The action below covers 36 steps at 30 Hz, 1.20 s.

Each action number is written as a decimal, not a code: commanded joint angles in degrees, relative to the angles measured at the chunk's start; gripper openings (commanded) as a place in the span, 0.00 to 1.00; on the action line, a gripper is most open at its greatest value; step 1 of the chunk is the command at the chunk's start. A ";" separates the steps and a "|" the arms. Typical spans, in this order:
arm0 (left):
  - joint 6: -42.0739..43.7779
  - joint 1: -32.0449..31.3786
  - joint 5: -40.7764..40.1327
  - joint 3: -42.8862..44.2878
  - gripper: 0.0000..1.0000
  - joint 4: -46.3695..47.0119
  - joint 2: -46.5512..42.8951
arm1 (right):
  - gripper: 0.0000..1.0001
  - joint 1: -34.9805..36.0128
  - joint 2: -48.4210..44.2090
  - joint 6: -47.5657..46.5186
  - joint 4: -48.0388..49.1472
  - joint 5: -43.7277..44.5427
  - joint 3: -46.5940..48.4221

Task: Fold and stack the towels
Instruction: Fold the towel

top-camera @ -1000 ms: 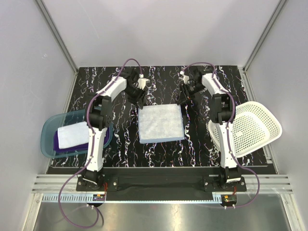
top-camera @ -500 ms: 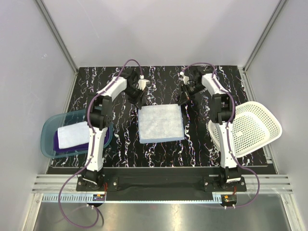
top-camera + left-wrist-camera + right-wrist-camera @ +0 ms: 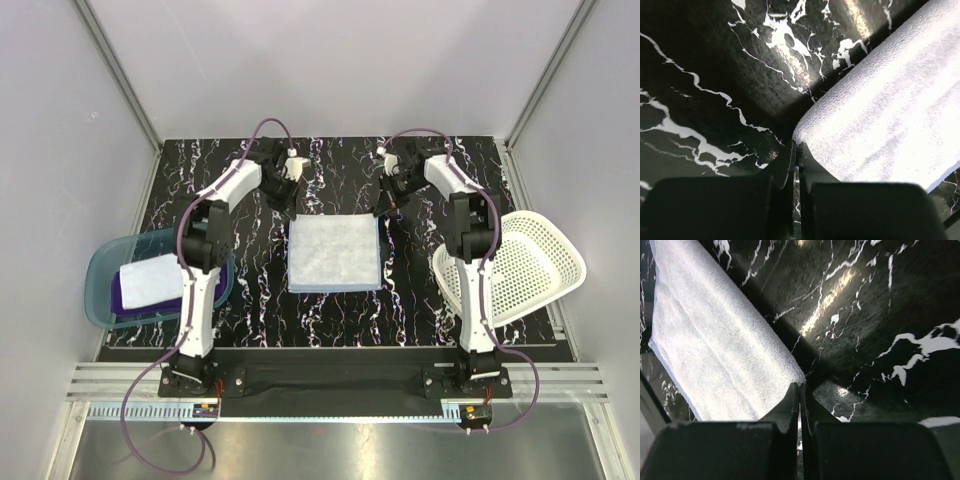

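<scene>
Towel (image 3: pixel 334 253) corners in L claw (image 3: pixel 796 146), R claw (image 3: pixel 799 386)

Black marble-look tbl (image 3: pixel 165 190) is carrying 3 things directly. Lt-blue towel (image 3: pixel 334 254) is lying flat approx mid-tbl, pale side up w/ blue edge showing. Teal plastic tub (image 3: pixel 97 268) is sitting at L edge, overhanging it. White perforated basket (image 3: pixel 535 270) is resting at R edge, tilted, sticking out past it.

Left, tub (image 3: pixel 103 262); right, basket (image 3: pixel 548 262); gaps beside towel (image 3: pixel 335 253) look passable.
</scene>
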 commanded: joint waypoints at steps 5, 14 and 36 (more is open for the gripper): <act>-2.80 -0.12 -2.49 -4.86 0.00 7.83 -10.68 | 0.00 -0.12 -12.54 2.41 13.95 4.69 -7.68; -5.44 -0.03 -1.70 -13.30 0.00 13.89 -18.42 | 0.00 -0.21 -23.01 5.58 23.98 7.95 -19.37; -11.59 -3.54 0.41 -44.59 0.00 21.11 -37.58 | 0.00 6.64 -46.65 21.92 37.07 18.58 -56.10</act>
